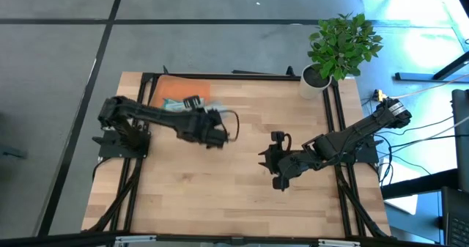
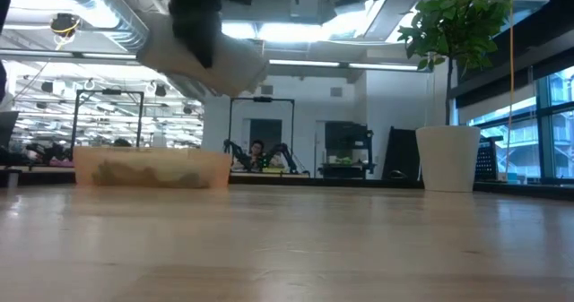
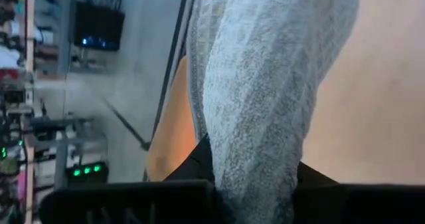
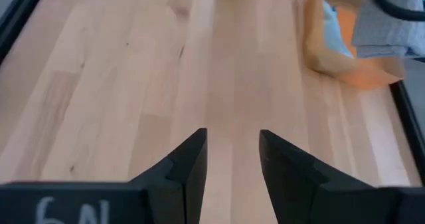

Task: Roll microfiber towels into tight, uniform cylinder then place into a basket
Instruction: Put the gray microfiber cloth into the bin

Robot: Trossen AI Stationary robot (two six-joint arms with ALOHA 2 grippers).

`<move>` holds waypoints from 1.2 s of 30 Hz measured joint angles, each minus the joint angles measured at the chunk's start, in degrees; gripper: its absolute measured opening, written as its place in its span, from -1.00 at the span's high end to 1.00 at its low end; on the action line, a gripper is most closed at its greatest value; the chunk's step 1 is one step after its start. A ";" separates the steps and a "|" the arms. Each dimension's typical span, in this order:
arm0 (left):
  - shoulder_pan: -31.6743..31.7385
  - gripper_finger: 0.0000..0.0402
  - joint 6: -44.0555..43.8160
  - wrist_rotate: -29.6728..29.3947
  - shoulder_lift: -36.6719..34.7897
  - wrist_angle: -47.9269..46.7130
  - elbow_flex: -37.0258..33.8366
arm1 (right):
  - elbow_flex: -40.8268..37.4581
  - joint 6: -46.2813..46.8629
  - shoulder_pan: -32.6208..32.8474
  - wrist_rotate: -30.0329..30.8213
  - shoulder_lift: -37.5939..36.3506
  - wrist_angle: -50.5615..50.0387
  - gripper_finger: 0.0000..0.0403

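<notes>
My left gripper (image 1: 214,133) is clamped on a towel (image 3: 265,84), raised just beside the basket (image 1: 176,90). My right gripper (image 1: 272,159) waits farther off, fingers parted.

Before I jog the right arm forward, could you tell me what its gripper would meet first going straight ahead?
The right gripper, open and empty, faces bare tabletop. The way looks free; the orange basket sits off to one side, though depth is uncertain.

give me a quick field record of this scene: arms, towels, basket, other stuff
left gripper: shut on a pale grey towel, lifted off the table near the basket
right gripper: open, empty, over bare wooden table
orange basket: far left part of the table, already holds a light blue towel
potted plant: far right corner
</notes>
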 joint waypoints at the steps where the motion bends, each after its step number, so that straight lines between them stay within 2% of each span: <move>1: 1.32 0.79 1.01 0.06 -0.72 0.00 -0.52 | 0.00 -0.01 0.00 0.66 0.00 0.01 0.32; 9: 16.62 0.79 11.86 0.52 -3.37 1.14 -6.20 | 0.00 0.39 0.04 6.64 0.00 0.55 0.32; 13: 23.39 0.79 23.40 1.72 -3.43 7.65 -9.75 | 0.00 0.22 -0.04 11.90 0.00 2.50 0.32; 16: 27.67 0.79 33.02 5.73 -3.43 13.18 -11.97 | 0.00 -0.43 -0.55 14.43 0.00 4.69 0.32; 19: 31.42 0.79 41.46 8.68 -3.43 16.10 -12.99 | 0.00 -8.71 -1.67 14.51 0.00 8.31 0.32; 22: 34.57 0.80 47.57 8.85 -3.43 17.86 -13.94 | 0.00 -15.54 -3.18 14.10 0.00 11.55 0.32; 26: 38.71 0.79 51.89 9.51 -3.43 18.69 -14.47 | 0.00 -16.23 -5.96 13.46 0.00 14.49 0.32; 31: 42.97 0.79 56.06 14.09 -3.43 20.18 -14.48 | 0.00 -16.47 -9.54 13.33 0.36 14.81 0.32; 34: 44.36 0.79 59.31 15.16 -3.43 22.82 -14.48 | 0.00 -18.31 -12.51 10.07 0.94 15.05 0.32; 36: 45.57 0.79 61.52 18.46 -3.43 24.56 -14.48 | 0.00 -19.46 -14.74 6.17 1.21 15.10 0.32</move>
